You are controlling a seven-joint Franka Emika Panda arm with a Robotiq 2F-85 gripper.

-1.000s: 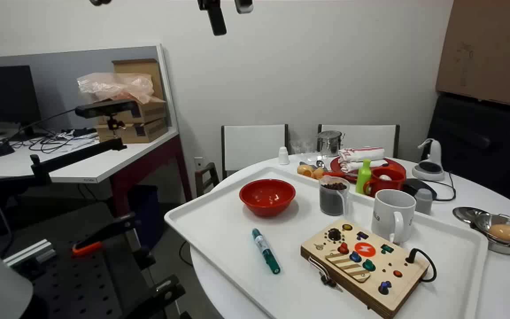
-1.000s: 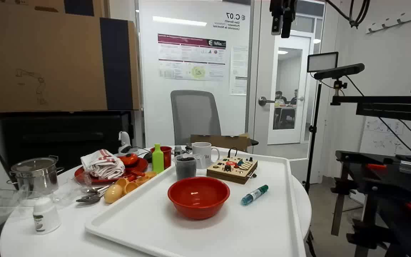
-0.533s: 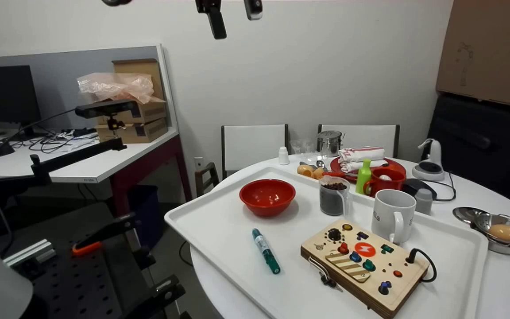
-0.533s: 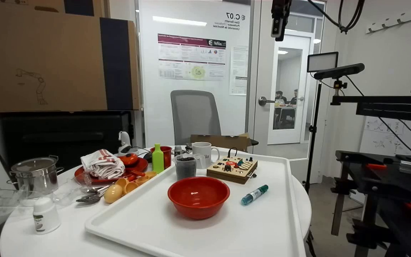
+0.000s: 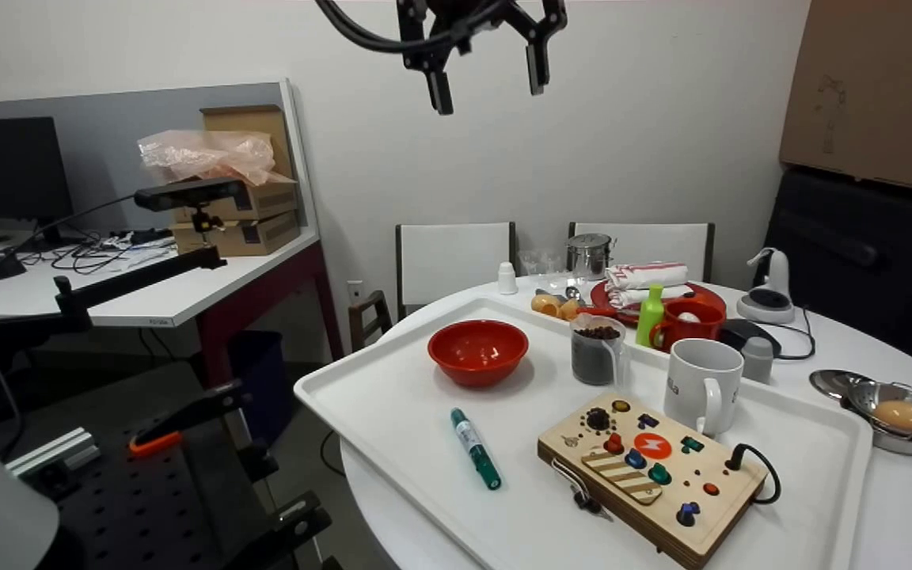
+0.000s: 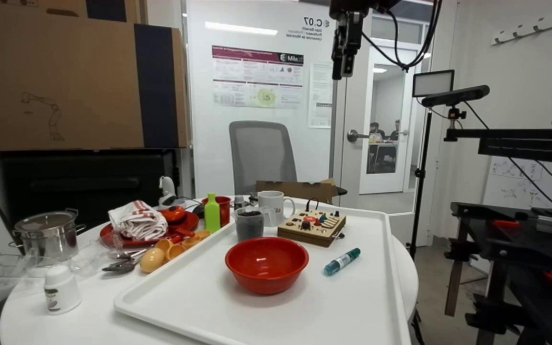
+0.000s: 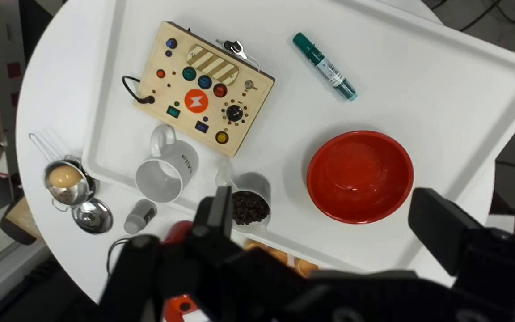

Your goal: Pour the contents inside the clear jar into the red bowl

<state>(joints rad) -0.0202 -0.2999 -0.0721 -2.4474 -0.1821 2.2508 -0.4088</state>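
The clear jar (image 5: 594,362) stands upright on the white tray, filled with dark bean-like pieces. From above, in the wrist view, those pieces show inside the jar (image 7: 254,206), whose handle points toward the white mug. The red bowl (image 5: 478,358) rests on the same tray beside the jar, and its inside (image 7: 358,174) looks bare. High above the table, my gripper (image 5: 489,93) hangs open with nothing between its fingers. The wrist view has the gripper's (image 7: 322,201) fingers spread wide, the left one overlapping the jar's edge in the picture, far above it.
A white mug (image 5: 703,384) and a wooden switch box (image 5: 650,475) stand near the jar on the tray (image 5: 393,467). A green marker (image 5: 475,448) lies in front of the bowl. Past the tray's edge are a green bottle (image 6: 212,214), a red mug, and a towel (image 6: 138,221) on a red plate.
My gripper has come lower and further over the table, moving right in an exterior view and left in another. It stays open. The jar, bowl and other objects have not moved.
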